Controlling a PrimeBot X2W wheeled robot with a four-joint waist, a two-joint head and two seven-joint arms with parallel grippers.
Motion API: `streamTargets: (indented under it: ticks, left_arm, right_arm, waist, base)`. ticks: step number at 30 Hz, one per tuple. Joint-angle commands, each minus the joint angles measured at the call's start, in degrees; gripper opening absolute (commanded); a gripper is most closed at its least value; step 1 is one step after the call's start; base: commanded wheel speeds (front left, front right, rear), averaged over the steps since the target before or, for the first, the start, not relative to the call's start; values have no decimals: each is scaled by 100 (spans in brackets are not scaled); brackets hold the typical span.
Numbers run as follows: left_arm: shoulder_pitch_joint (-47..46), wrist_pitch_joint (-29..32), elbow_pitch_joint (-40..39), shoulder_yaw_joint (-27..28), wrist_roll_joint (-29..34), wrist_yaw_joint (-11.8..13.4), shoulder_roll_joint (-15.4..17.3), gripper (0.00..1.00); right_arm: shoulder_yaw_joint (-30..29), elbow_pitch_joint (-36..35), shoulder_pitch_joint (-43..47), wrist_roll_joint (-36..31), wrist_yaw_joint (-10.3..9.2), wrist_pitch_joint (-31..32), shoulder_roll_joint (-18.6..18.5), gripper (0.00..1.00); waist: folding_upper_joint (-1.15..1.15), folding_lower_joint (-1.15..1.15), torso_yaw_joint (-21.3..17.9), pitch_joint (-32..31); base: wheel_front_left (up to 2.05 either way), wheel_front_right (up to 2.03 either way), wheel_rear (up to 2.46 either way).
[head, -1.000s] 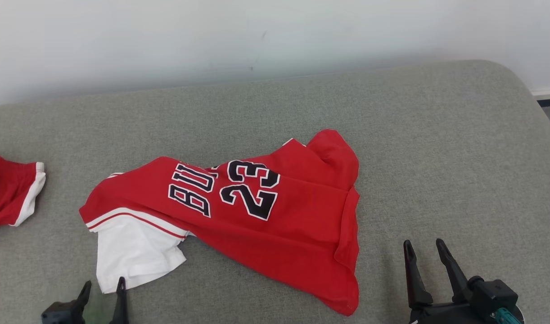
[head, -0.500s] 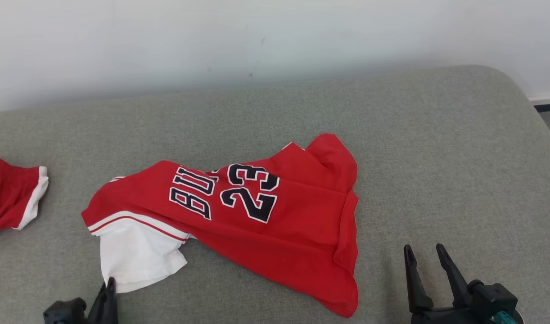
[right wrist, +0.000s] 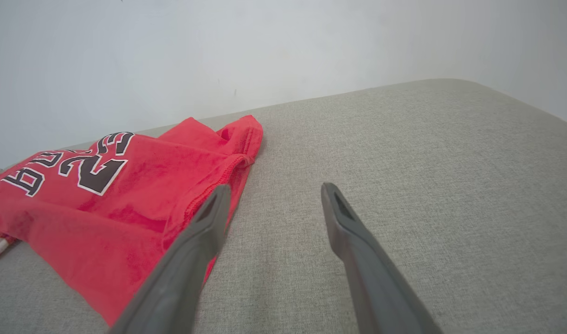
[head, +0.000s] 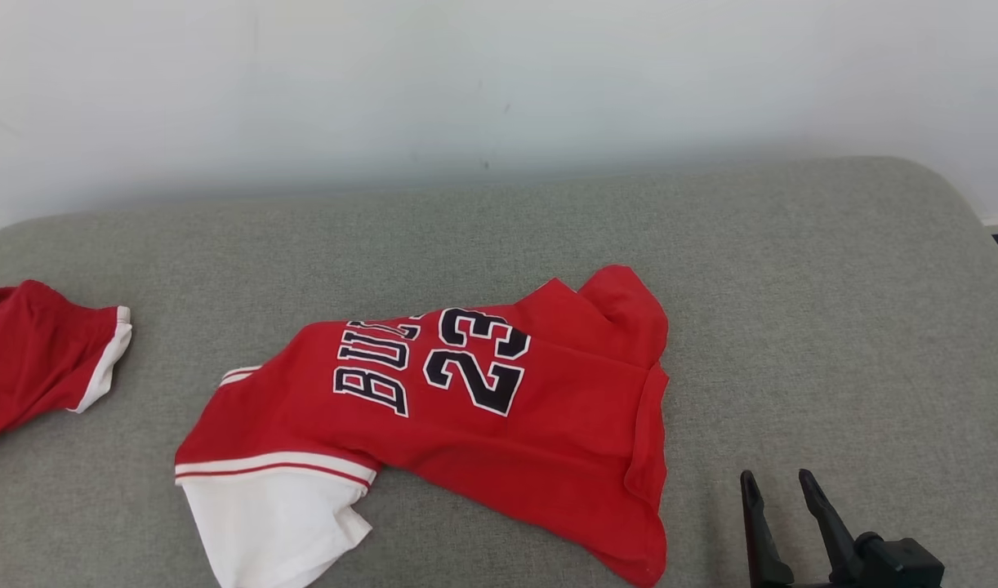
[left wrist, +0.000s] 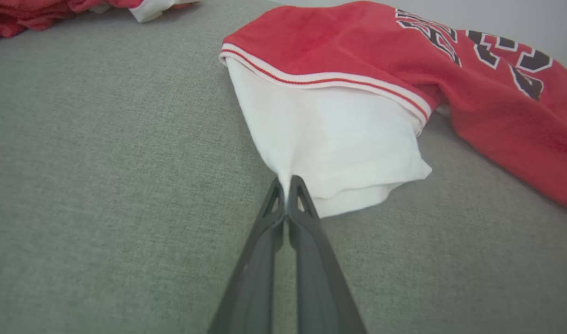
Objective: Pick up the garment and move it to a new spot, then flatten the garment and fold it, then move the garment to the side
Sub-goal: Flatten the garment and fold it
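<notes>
here the left gripper [left wrist: 287, 184] is clamped shut on the near corner of the white sleeve [left wrist: 330, 144], with the cloth drawn to a small peak between its tips. that sleeve belongs to the crumpled red soft-cloth jersey with black, white-edged "23" lettering [head: 499, 416], which lies about midway across the grey fabric-covered worktop [head: 834, 327]. from the pinch, the jersey spreads away ahead and to the right. its long axis runs across the robot's front, from the white sleeve at the near left to the red hem at the right. the left arm holds one end. the right gripper [head: 781, 490], jaws wide with nothing between them, sits just right of the hem edge, apart from it as far as i can tell. a lift, i judge, would hang the whole body from one sleeve unless the right arm takes the hem end. the jersey is rumpled: one far corner is doubled over, the hem side is turned up in a ridge, and a striped band marks where red meets white. a second red garment with white trim [head: 50, 359] lies well apart at the far left.
</notes>
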Motion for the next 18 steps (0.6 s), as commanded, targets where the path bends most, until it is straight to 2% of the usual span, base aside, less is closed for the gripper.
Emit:
streamTargets:
  ticks: [1, 3, 4, 5, 11, 18]
  left_arm:
    - [97, -18, -4, -27, 23, 8, -25, 0]
    - [119, 14, 31, -55, 16, -17, -18, 0]
    - [116, 13, 54, -56, 5, -25, -7, 53]
    - [105, 11, 74, -43, -11, -30, 4, 100]
    - [44, -20, -61, 77, 86, 6, 28, 100]
    - [19, -17, -880, 565, 475, 86, -65, 100]
  right_arm:
    - [-5, 10, 70, 61, -13, -4, -21, 100]
    - [-5, 17, 80, 59, -13, -4, -17, 100]
    - [-4, 23, 83, 60, -13, -4, -16, 100]
    - [11, 27, 86, 61, -13, -4, -14, 100]
    - [54, 40, 135, 69, -13, -4, 8, 100]
    - [59, -20, 168, 29, -13, -4, 37, 100]
  waist:
    - [0, 0, 15, -23]
    - [0, 0, 20, -37]
    - [0, 0, 20, -47]
    - [0, 0, 17, -60]
    - [0, 0, -25, -161]
    - [0, 0, -26, -232]
  base:
    - [0, 0, 0]
    - [0, 0, 0]
    - [0, 0, 0]
    - [0, 0, 0]
    - [0, 0, 0]
    - [0, 0, 0]
